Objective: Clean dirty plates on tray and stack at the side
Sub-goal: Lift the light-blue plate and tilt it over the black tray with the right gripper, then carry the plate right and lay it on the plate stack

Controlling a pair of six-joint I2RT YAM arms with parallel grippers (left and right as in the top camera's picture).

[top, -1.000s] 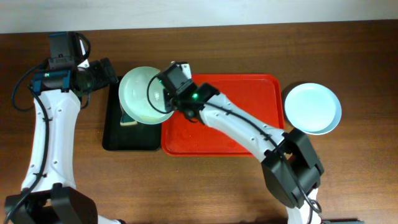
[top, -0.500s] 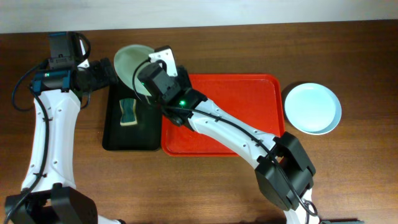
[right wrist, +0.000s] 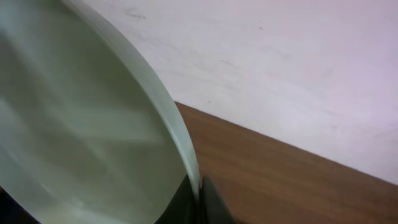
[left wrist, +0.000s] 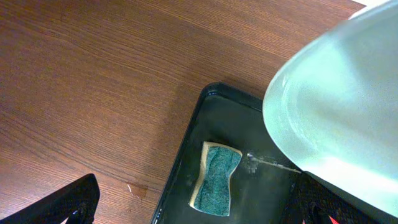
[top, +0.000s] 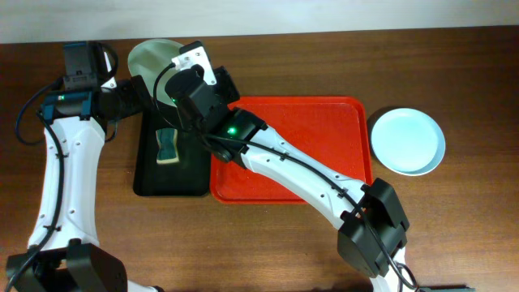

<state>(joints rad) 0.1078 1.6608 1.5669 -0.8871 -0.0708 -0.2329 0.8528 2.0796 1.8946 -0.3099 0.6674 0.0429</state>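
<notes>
My right gripper (top: 169, 81) is shut on the rim of the pale green plate (top: 150, 57) and holds it tilted on edge above the far end of the black tray. The right wrist view shows the fingers (right wrist: 198, 194) pinching the plate's rim (right wrist: 81, 137). My left gripper (top: 144, 96) is open and empty, just left of the plate. In the left wrist view its fingers (left wrist: 196, 208) straddle the sponge, with the green plate (left wrist: 339, 106) at upper right. The red tray (top: 324, 122) holds no plate. The pale blue plate (top: 407, 140) lies on the table right of it. The white plate is out of view.
A black tray (top: 170, 180) left of the red tray holds a green sponge (top: 167, 146). Both also show in the left wrist view: the tray (left wrist: 208, 118) and the sponge (left wrist: 214, 179). A white wall runs along the table's far edge.
My right arm has carried the green plate back and left from over the black tray and tipped it more on edge. The sponge is uncovered. The left arm has hardly moved.
</notes>
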